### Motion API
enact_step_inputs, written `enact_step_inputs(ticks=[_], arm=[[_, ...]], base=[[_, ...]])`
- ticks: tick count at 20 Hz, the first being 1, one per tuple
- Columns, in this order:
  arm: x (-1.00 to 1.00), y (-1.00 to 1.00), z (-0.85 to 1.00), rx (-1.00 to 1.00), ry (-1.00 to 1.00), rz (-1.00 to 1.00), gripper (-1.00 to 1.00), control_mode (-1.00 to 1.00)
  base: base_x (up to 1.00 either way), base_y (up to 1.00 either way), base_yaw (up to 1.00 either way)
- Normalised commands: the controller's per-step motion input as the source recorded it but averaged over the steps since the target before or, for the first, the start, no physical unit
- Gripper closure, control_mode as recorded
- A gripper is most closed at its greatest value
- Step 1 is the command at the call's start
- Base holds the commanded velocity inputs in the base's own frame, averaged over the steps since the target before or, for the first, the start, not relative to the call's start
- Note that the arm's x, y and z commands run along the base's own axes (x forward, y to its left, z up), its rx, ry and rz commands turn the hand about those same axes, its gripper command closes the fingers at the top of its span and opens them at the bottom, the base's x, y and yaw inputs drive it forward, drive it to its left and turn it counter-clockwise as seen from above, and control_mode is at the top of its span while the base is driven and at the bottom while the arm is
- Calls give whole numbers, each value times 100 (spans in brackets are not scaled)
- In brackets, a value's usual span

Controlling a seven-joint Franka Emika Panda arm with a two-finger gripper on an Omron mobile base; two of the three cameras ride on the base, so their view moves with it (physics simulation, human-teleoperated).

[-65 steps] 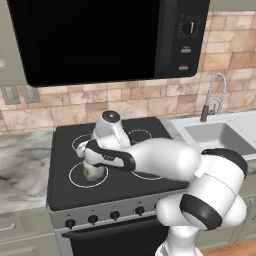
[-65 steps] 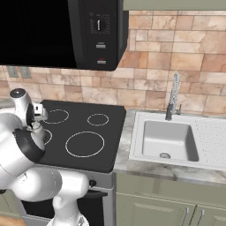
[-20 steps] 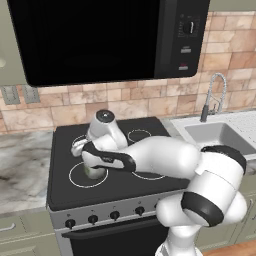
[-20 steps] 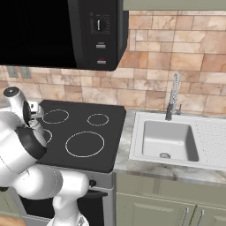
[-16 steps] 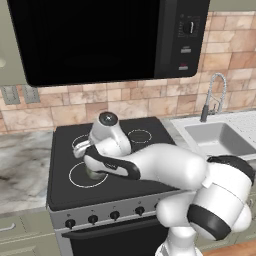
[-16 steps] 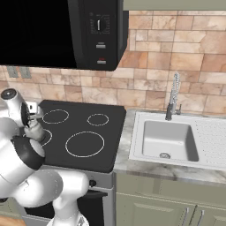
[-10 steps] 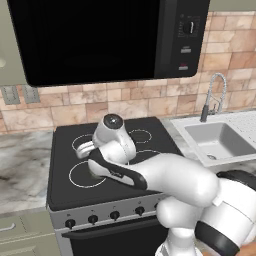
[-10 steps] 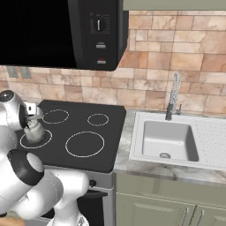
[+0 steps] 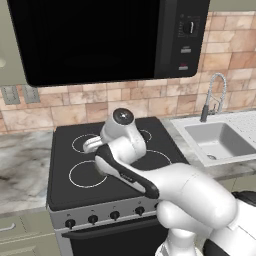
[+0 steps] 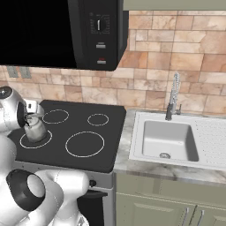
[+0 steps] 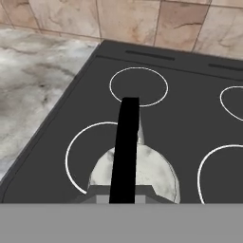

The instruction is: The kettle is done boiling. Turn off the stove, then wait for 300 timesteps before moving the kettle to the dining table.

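Directly beneath the tool [image 11: 124,199], the kettle [image 11: 137,172] is being gripped, jaws clamped on its black handle [image 11: 125,147] running lengthwise toward the stove's [image 11: 190,123] rear.

Through the hand camera I look down on the kettle [image 11: 152,173], its pale mottled body low in the picture with the black handle [image 11: 125,149] running straight up the middle toward me. It sits over the front-left white ring of the black stove [image 11: 190,128]. Another ring lies just beyond it, and parts of two more show at the right edge. To the left runs the marble counter [image 11: 33,76], with a tan tiled wall [image 11: 123,19] across the top.
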Motion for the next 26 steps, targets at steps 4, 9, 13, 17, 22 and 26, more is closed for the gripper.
enact_step_inputs(ticks=[4, 9, 13, 17, 22, 26], arm=[[-26, -23, 21, 0, 0, -9, 100, -100], [-27, -25, 24, 0, 0, -9, 100, -100], [-29, -17, 30, 0, 0, -9, 100, -100], [-31, -18, 32, 0, 0, -7, 100, -100], [-32, -23, 20, 1, 0, -6, 100, -100], [-31, -17, 0, 2, 0, -2, 100, -100]], base=[[0, 0, 0], [0, 0, 0], [0, 0, 0], [0, 0, 0], [0, 0, 0], [0, 0, 0]])
